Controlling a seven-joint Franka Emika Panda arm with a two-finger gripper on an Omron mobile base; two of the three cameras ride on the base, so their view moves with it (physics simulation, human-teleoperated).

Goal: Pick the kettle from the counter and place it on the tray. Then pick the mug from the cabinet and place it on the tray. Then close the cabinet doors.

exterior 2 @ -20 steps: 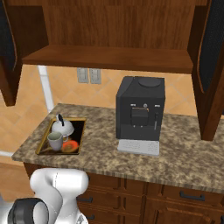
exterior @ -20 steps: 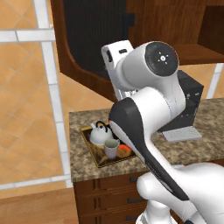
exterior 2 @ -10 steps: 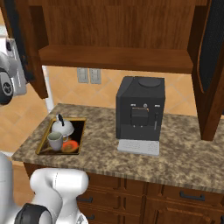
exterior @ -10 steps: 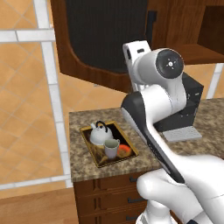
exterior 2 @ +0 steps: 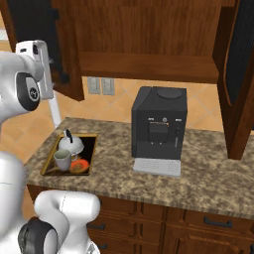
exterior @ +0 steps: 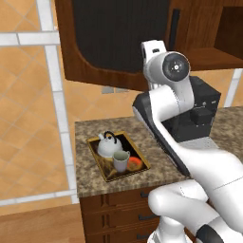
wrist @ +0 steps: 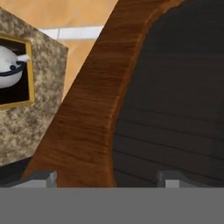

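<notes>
On the bench (exterior 2: 124, 181), the tray (exterior: 97, 161) bears kettle (exterior: 108, 147) and mug (exterior: 120, 162); end effector (wrist: 105, 177), fingers spread, faces the left cabinet door (wrist: 166, 96).

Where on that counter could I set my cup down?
The counter is bare to the right of the black coffee machine, and along the front edge between it and the tray. The tray is crowded: the kettle, the mug and an orange-red spot fill it.
</notes>
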